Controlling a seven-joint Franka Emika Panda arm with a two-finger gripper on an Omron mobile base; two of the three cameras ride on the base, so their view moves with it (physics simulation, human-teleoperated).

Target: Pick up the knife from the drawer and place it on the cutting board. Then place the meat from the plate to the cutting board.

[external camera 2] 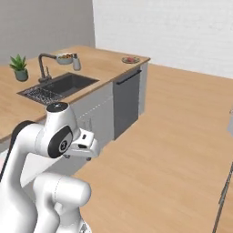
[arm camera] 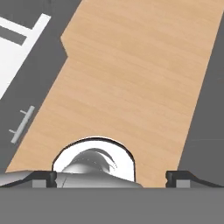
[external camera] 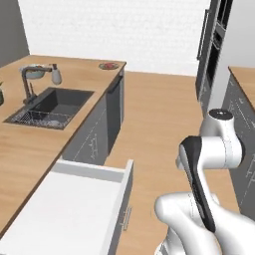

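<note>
The drawer [external camera: 74,209] stands pulled out at the lower left, its white inside bare where it shows; the knife is out of view. In the hand view the drawer [arm camera: 13,48] lies at the upper left, with its bar handle [arm camera: 22,124] on the grey front. The plate [external camera: 108,65] sits at the counter's far end with the reddish meat [external camera: 108,65] on it, and it appears again as a plate [external camera 2: 130,59] in the right base view. The cutting board is out of view. My gripper [arm camera: 113,178] is open and holds nothing, over the wooden floor to the right of the drawer.
A dark sink [external camera: 55,104] with a faucet [external camera: 27,82] is set in the counter, and a fruit bowl [external camera: 37,72] stands behind it. A potted plant [external camera 2: 19,67] stands at the left. A dishwasher front [external camera 2: 129,102] faces the floor. Dark cabinets [external camera: 214,55] line the right side.
</note>
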